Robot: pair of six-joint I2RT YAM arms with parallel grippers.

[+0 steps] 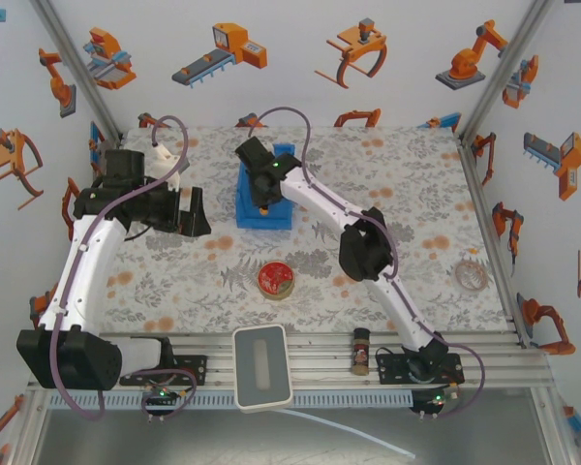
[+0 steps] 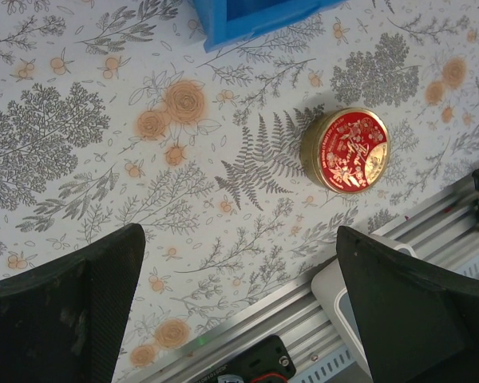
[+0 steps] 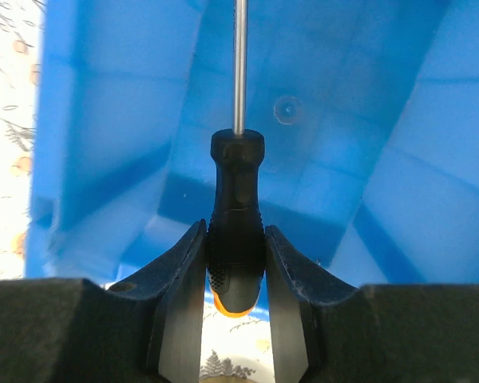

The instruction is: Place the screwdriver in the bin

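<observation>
My right gripper (image 3: 235,275) is clamped on the handle of the stubby black-and-orange screwdriver (image 3: 237,199), whose steel shaft points ahead into the bright blue plastic bin (image 3: 383,120) directly below. I judge the carry done and only the release left. My left gripper (image 2: 239,319) gapes wide, empty.

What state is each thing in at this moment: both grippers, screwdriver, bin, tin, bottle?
right gripper, shut on the screwdriver, over the bin.
left gripper, open, holding nothing.
screwdriver, gripped by its handle, shaft pointing into the bin.
bin, upright, open-topped.
red tin, lid on, lying flat.
spice bottle, capped.
</observation>
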